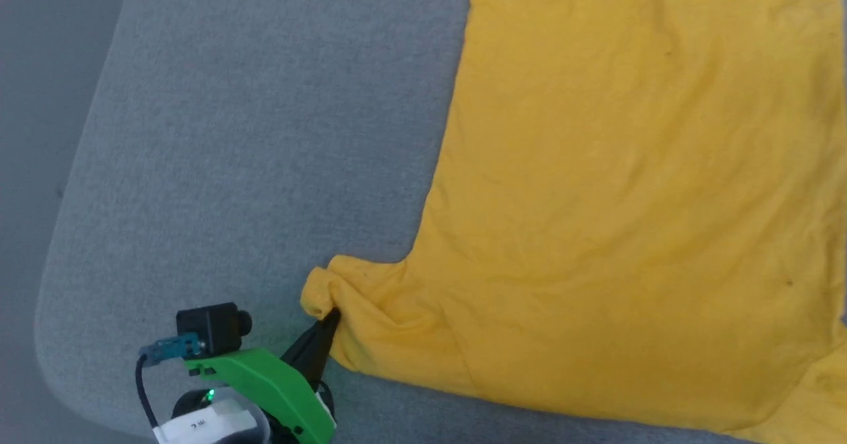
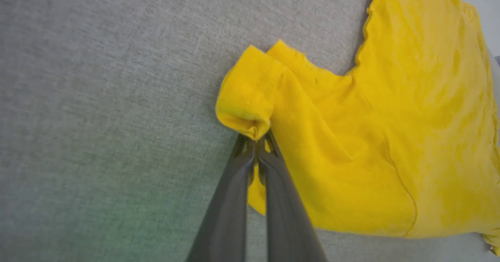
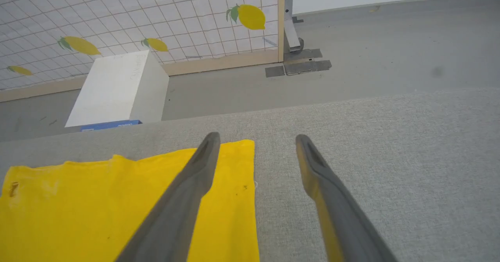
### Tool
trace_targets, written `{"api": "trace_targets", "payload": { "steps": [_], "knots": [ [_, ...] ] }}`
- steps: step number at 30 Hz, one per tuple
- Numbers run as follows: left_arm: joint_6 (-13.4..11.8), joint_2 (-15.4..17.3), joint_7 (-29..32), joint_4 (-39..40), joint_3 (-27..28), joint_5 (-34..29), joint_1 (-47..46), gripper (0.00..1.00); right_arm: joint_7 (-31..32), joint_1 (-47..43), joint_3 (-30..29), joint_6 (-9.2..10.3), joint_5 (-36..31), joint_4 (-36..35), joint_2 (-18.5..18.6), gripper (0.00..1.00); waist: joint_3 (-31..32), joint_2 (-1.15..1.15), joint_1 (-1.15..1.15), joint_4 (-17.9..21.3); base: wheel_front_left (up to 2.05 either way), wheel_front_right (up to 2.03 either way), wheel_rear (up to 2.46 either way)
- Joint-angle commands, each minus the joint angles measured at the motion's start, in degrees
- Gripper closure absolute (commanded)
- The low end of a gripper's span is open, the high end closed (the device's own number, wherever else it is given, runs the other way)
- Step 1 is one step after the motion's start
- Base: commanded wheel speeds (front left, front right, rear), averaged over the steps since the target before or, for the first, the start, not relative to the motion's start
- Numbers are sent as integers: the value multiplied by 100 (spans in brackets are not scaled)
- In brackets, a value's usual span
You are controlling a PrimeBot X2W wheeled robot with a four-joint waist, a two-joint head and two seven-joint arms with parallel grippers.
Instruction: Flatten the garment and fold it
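Looks like a robot lab with a staged set: a lemon-print panel (image 3: 136, 16) in a wood frame on bare grey floor (image 3: 390, 39), a metal post (image 3: 291, 20) beside it, tape patches (image 3: 299, 65) stuck down, a felt-covered table (image 3: 390, 156) up front.

The grey fabric-topped counter (image 1: 251, 133) has a rounded corner at the head view's lower left. Beyond one edge, a white box (image 3: 117, 90) stands on the grey floor (image 3: 390, 51) before a lemon-patterned grid panel (image 3: 156, 16).
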State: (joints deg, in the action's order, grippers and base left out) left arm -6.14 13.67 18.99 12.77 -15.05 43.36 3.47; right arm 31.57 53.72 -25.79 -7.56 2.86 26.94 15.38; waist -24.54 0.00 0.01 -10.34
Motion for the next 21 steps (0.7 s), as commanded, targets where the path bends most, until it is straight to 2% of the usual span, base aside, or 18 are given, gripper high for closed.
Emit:
{"api": "trace_targets", "payload": {
  "steps": [1,8,14,15,16,17,19,20,21],
  "knots": [
    [15,-52,-48,100,-58,-98,-91,100,276,199,-106,8,-154,78,34,0,-753,0,-1,-715,0,0,0],
    [22,-161,-84,639,-300,-204,-76,100,1750,736,-624,8,-933,-143,115,0,-1234,0,-1,-1103,0,0,0],
    [-11,-176,-93,824,-357,-241,-46,100,2670,867,-910,8,-1413,-590,8,0,-1433,0,-1,-1160,0,0,0],
    [-17,-173,-93,820,-356,-246,-50,100,2774,872,-939,8,-1452,-618,19,5,-1445,0,-1,-1157,0,0,0],
    [-22,-171,-95,814,-355,-253,-57,100,2881,877,-955,8,-1487,-642,31,39,-1456,0,-1,-1152,0,0,0],
    [-27,-171,-97,809,-354,-256,-64,100,2937,881,-960,8,-1494,-662,39,54,-1462,0,-1,-1147,0,0,0],
    [-35,-180,-103,798,-350,-251,-80,100,2916,880,-949,8,-1473,-742,64,93,-1472,0,-1,-1129,0,0,0],
    [-39,-182,-107,790,-346,-249,-87,100,2857,868,-938,8,-1442,-777,73,100,-1472,0,-1,-1115,0,0,0],
    [-44,-183,-110,776,-341,-247,-96,100,2760,833,-916,8,-1392,-805,98,100,-1463,0,-1,-1092,0,0,0]
  ]
}}
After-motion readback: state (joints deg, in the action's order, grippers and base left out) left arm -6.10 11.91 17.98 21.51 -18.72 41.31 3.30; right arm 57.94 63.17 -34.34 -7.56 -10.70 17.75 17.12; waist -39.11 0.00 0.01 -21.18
